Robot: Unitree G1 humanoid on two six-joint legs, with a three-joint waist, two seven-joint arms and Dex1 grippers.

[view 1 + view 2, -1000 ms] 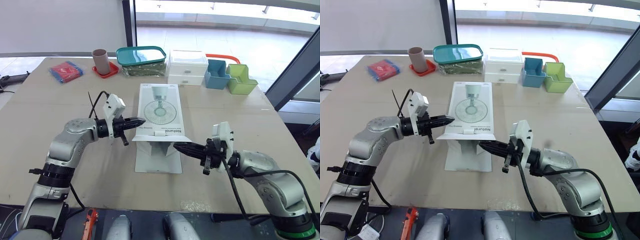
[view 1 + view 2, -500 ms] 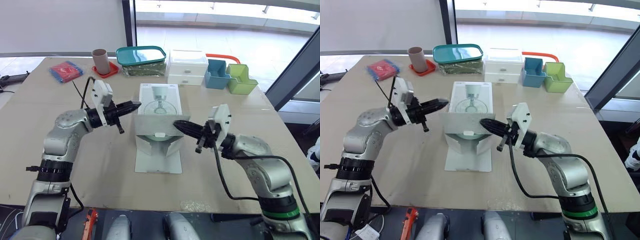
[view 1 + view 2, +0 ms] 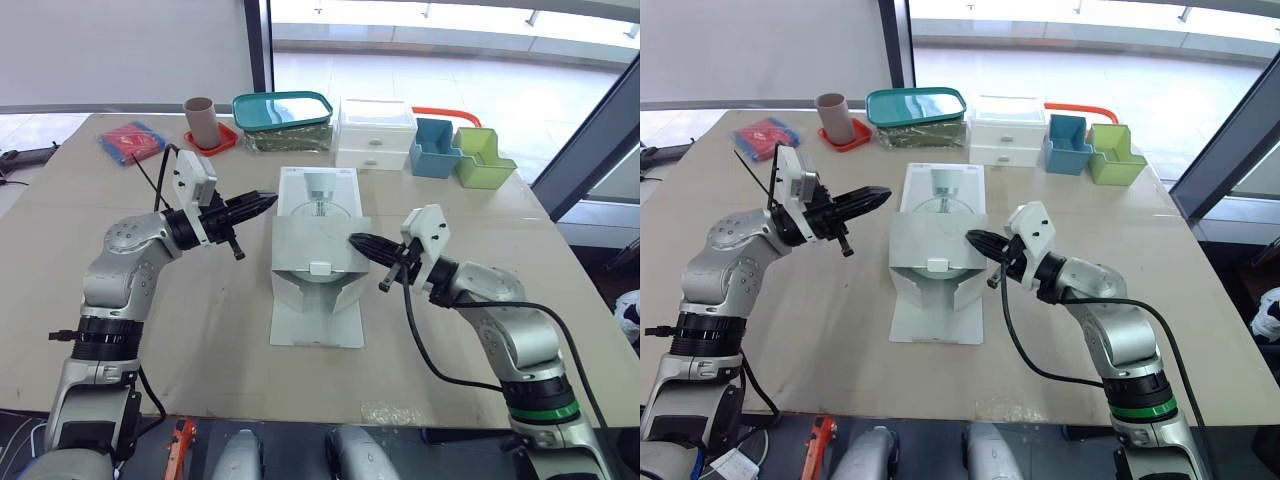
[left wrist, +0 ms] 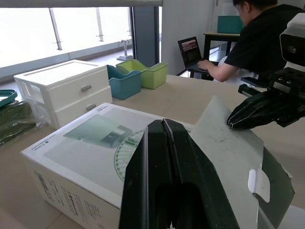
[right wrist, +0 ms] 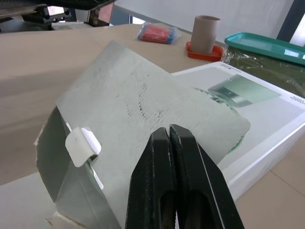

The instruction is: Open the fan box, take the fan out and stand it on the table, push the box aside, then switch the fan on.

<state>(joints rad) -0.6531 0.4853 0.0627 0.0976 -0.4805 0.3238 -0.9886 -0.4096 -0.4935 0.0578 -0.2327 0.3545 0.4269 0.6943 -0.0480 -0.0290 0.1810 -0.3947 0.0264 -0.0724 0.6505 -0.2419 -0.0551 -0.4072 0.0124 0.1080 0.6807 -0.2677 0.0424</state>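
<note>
Since a second ago the flap (image 3: 320, 245) has swung up and now leans back over the fan box (image 3: 317, 195), which lies flat mid-table (image 3: 150, 300). Left gripper (image 3: 262, 203) and right gripper (image 3: 360, 242) flank it, both pinched closed on nothing; the right tip may touch its edge. Opening is underway; the fan, presumably inside, is not yet out.

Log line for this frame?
stage: opening box | fan box: flap raised | left tool: shut, by box's left edge | right tool: shut, at flap's right edge
</note>
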